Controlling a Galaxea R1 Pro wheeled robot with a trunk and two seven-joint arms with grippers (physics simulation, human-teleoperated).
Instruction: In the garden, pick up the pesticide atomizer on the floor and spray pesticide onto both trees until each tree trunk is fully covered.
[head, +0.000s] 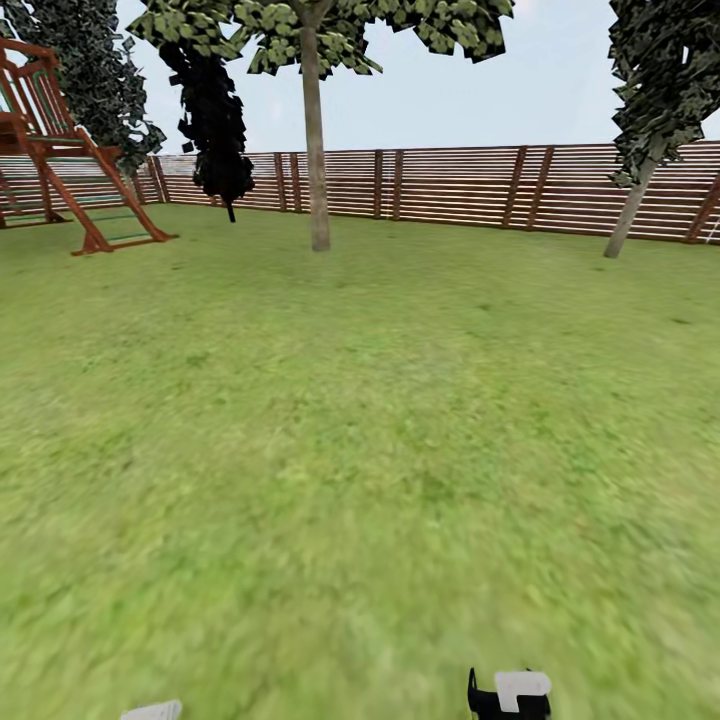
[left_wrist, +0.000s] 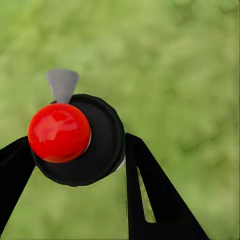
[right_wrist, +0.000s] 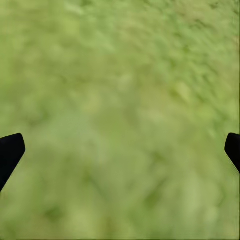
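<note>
My left gripper (left_wrist: 75, 152) is shut on the pesticide atomizer (left_wrist: 82, 142). The atomizer has a round black body with a glossy red ball on it and a small grey nozzle (left_wrist: 62, 84). It hangs over the blurred green lawn (left_wrist: 180, 75). My right gripper (right_wrist: 120, 150) is open with only grass between its black fingertips (right_wrist: 10, 152). Far ahead in the head view stands a tree with a straight grey-brown trunk (head: 315, 150) and blocky green leaves, near the fence. No white specks show on that trunk at this distance.
A brown slatted fence (head: 450, 185) closes the far side of the lawn (head: 360, 450). A red-brown wooden play frame (head: 60, 150) stands at the far left. A dark-leaved tree (head: 215, 120) and a leaning thin-trunked tree (head: 632, 205) flank the middle one. Parts of my arms (head: 510, 693) show at the bottom edge.
</note>
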